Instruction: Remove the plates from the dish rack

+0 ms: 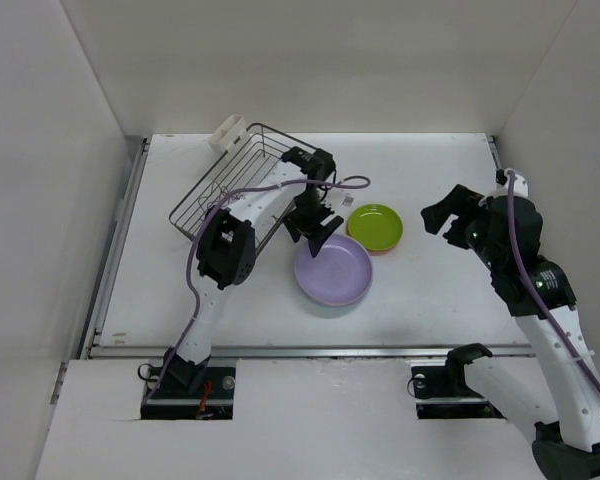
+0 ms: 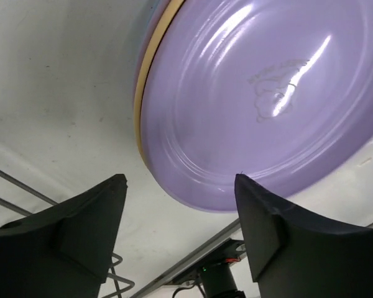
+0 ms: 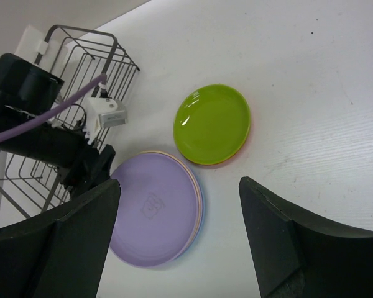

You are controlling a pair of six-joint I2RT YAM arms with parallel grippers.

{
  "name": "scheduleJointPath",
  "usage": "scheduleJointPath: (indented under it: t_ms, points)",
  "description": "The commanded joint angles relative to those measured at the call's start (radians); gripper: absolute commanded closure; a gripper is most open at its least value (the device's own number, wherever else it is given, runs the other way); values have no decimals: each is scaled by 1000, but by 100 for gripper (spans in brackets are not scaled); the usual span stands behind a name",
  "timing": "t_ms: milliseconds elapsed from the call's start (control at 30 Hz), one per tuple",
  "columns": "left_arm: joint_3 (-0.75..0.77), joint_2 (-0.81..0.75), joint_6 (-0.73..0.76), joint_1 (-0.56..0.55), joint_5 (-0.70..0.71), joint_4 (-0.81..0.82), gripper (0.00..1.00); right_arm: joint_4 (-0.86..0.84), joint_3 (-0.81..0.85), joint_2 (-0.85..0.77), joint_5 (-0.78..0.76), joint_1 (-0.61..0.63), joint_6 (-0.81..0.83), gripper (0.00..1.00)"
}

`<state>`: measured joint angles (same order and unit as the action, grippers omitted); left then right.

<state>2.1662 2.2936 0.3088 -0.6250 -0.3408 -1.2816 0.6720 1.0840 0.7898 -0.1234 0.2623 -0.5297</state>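
The lavender plate (image 1: pixel 333 270) lies flat on the table on top of a stack. The tan-yellow plate's rim (image 3: pixel 196 190) and the blue plate's rim (image 3: pixel 201 217) peek out under it. The lime green plate (image 1: pixel 375 226) lies on the red-orange plate (image 3: pixel 243 146) just behind. The dark wire dish rack (image 1: pixel 235 185) stands at the back left, and no plate shows in it. My left gripper (image 1: pixel 318 238) is open and empty, just above the lavender plate's (image 2: pixel 261 99) rack-side edge. My right gripper (image 1: pixel 450 215) is open and empty, raised to the right of the plates.
The white cutlery holder (image 1: pixel 230 131) sits at the rack's far corner. White walls enclose the table on the left, back and right. A metal rail (image 1: pixel 310 350) runs along the near edge.
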Motion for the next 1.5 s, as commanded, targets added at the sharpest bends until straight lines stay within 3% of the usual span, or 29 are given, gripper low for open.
scheduleJointPath:
  t_ms: [0,233,433,567,633,700,733,867,967,1067,1200,1467]
  points:
    - [6,-8,21,-22,71,-38,31,-18,42,-11,-4,3,0,17]
    - [41,-101,-11,-45,198,-38,30,-6,79,-9,-4,3,10,17]
    - [-41,-380,-62,-36,307,60,22,64,97,-61,31,3,10,16]
    - [-54,-502,-169,47,319,70,22,196,174,-95,42,3,10,10]
    - [-89,-636,-192,117,391,118,18,260,238,-106,42,3,10,3]
    - [-176,-745,-226,187,465,168,4,360,272,-116,70,3,10,0]
    - [-209,-854,-226,274,465,203,0,395,286,-127,103,3,10,0]
    - [-441,-1107,-215,450,563,287,0,569,318,-173,146,3,-35,0]
    - [-673,-1271,-201,498,666,361,0,698,352,-216,148,3,-44,0]
    - [-816,-1355,-215,559,573,390,0,712,363,-319,171,3,-56,0]
    - [-826,-1364,-224,614,525,366,0,712,375,-446,171,3,-96,0]
    - [-879,-1407,-234,614,487,384,0,712,306,-560,222,3,-139,0]
